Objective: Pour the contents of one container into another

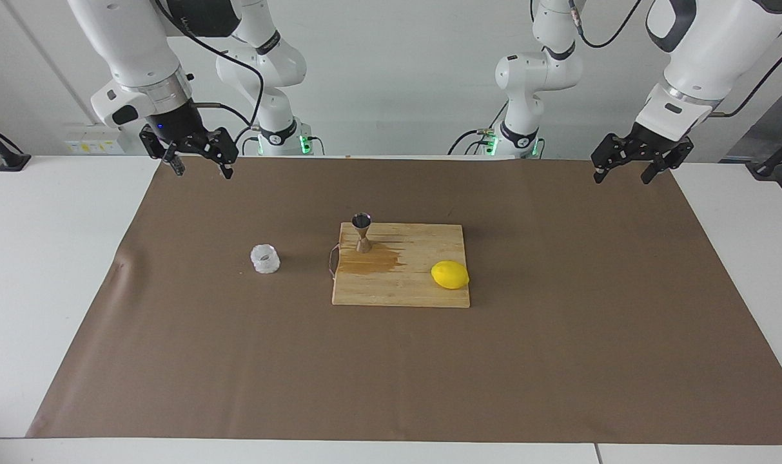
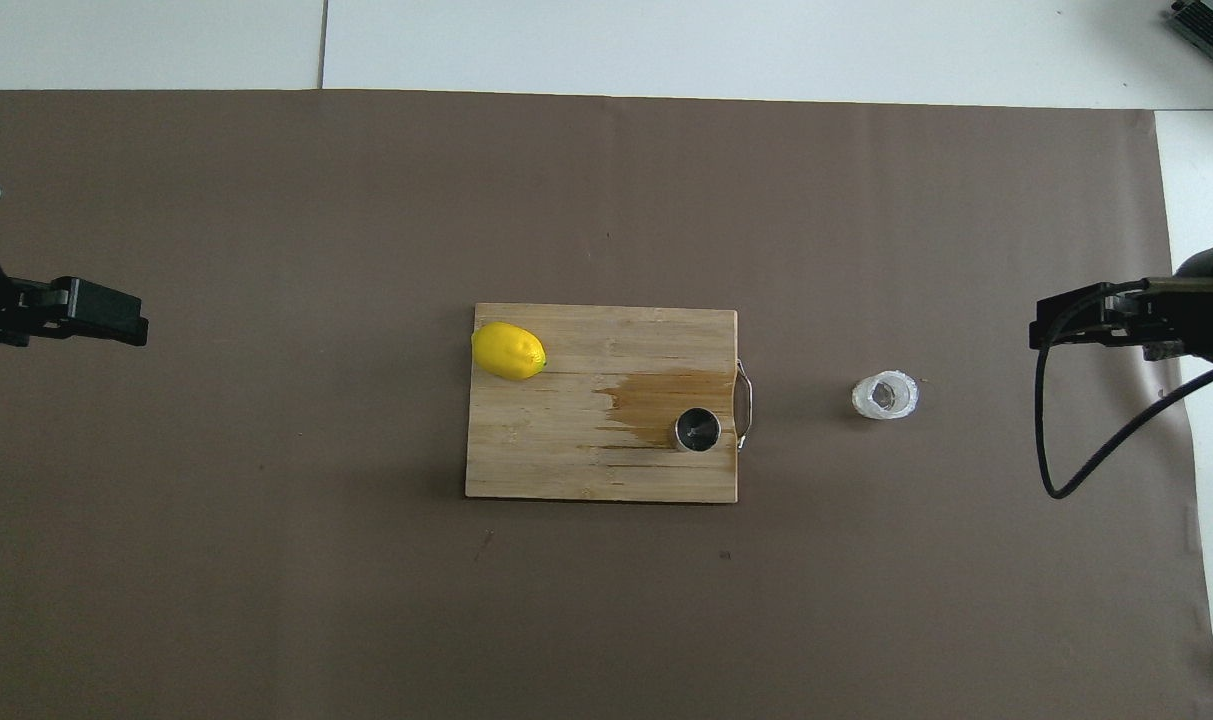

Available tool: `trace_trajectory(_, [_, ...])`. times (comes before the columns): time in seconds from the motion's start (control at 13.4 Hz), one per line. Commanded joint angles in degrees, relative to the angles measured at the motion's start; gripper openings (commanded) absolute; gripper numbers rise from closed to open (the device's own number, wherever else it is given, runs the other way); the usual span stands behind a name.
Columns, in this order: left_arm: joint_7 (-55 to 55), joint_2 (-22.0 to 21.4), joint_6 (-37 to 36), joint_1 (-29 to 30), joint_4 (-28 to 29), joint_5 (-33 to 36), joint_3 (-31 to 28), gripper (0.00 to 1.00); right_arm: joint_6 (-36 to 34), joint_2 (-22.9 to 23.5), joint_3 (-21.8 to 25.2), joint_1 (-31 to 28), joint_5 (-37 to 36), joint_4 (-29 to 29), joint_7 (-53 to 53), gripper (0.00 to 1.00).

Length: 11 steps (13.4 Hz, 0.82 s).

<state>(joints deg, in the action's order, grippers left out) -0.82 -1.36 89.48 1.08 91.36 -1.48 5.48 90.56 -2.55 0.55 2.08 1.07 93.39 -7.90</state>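
The small clear ribbed glass cup (image 1: pixel 265 258) stands upright on the brown mat, beside the cutting board toward the right arm's end; it also shows in the overhead view (image 2: pixel 885 396). The silvery hourglass jigger (image 1: pixel 362 233) stands upright on the board's corner nearest the cup and the robots, and shows from above (image 2: pixel 698 430). My right gripper (image 1: pixel 204 173) is open and empty, raised over the mat's edge at the right arm's end, well apart from the cup (image 2: pixel 1041 330). My left gripper (image 1: pixel 621 179) is open and empty, and waits raised over the left arm's end (image 2: pixel 136 325).
The wooden cutting board (image 1: pixel 423 248) lies mid-table with a dark wet stain (image 1: pixel 371 261) beside the jigger and a metal handle (image 1: pixel 332 261) facing the cup. A yellow lemon (image 1: pixel 449 274) lies on the board's end toward the left arm. The brown mat (image 1: pixel 558 335) covers the table.
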Motion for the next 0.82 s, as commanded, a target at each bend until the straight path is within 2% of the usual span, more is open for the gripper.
trace_trajectory(0.0, [-0.59, -0.48, 0.26, 0.23, 0.66, -0.37, 0.06, 1.00, -0.91, -0.70, -0.38, 0.03, -1.15, 0.56, -1.85, 1.00])
trace_trajectory(0.75, [-0.59, -0.48, 0.26, 0.23, 0.66, -0.37, 0.06, 1.00, -0.65, -0.79, -1.43, -0.06, -2.74, 1.09, -2.12, 1.00])
